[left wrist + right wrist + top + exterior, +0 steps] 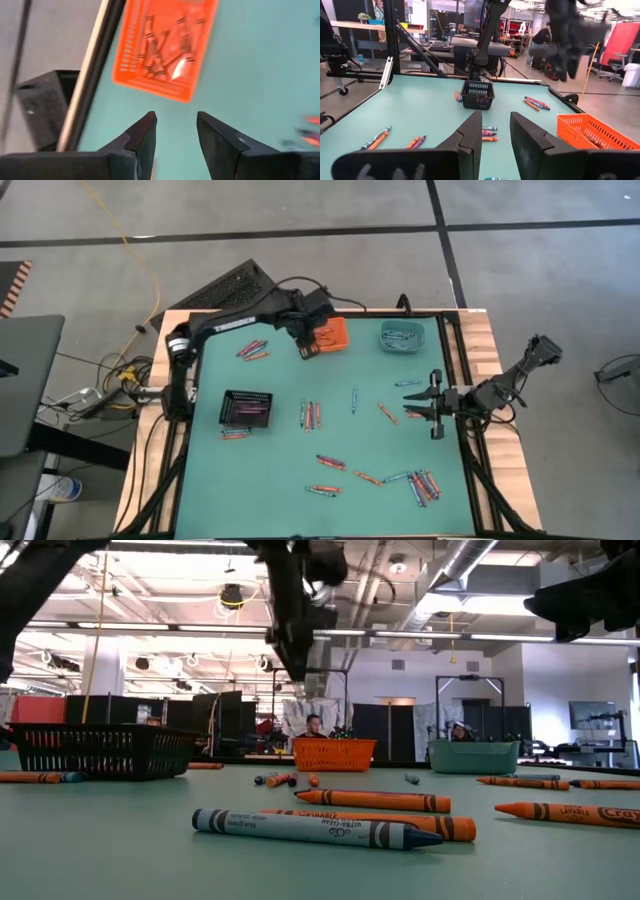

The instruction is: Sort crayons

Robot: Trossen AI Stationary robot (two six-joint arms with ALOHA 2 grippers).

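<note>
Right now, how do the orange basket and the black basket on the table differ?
The orange basket sits at the table's far edge, with the left claw open just above it; the black basket sits nearer the table's left side with no claw near it. The orange basket holds several orange crayons; the black basket's contents look pinkish-purple but are hard to make out. Both are small mesh-sided bins resting on the green table.

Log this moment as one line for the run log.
left gripper: above orange bin, jaws open, empty | right gripper: right side of table, jaws open, empty | loose crayons on table
</note>
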